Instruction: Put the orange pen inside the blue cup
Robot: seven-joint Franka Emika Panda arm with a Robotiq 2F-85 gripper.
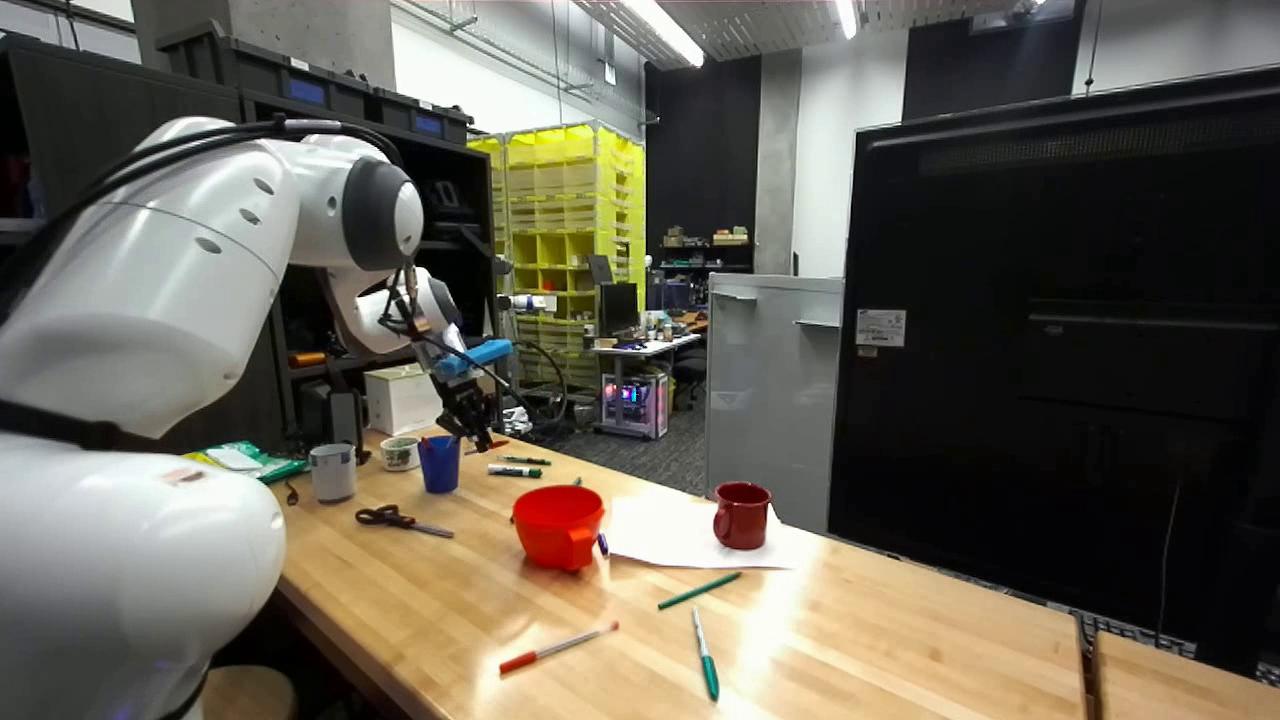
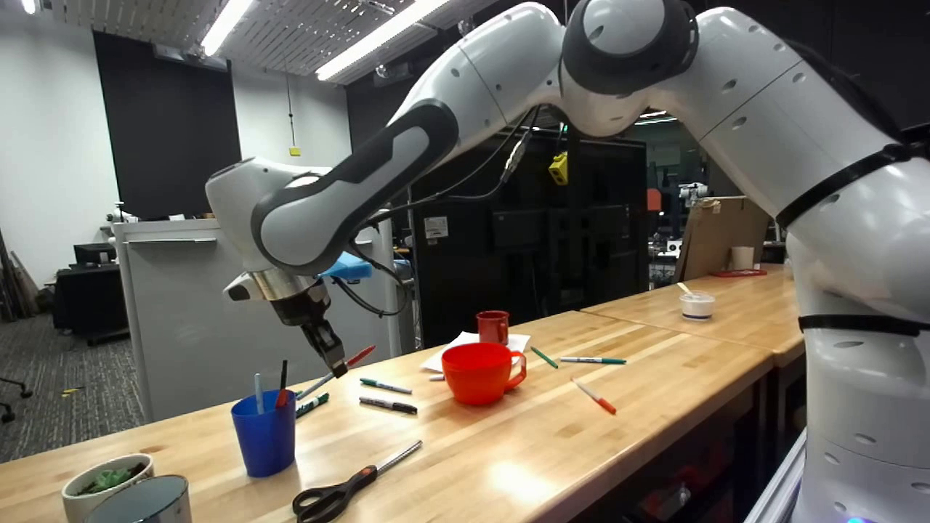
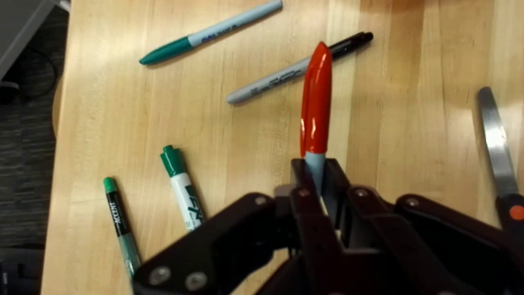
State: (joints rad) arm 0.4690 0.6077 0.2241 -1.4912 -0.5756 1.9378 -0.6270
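Arching over the table [image 2: 501, 436], arm [image 2: 610, 112] slopes down to its gripper [image 3: 315, 168], which pinches the orange-capped pen [image 3: 317, 119] aslant, cap end raised, near the blue cup [image 2: 266, 439].

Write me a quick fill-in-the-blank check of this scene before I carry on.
The orange pen, held in the tool, has its ____ on.
In both exterior views, the cup nearest the tool is coloured ____.
The dark red mug stands on a sheet of white ____.
On the table lies a pair of black-handled ____.

Missing words: cap; blue; paper; scissors.
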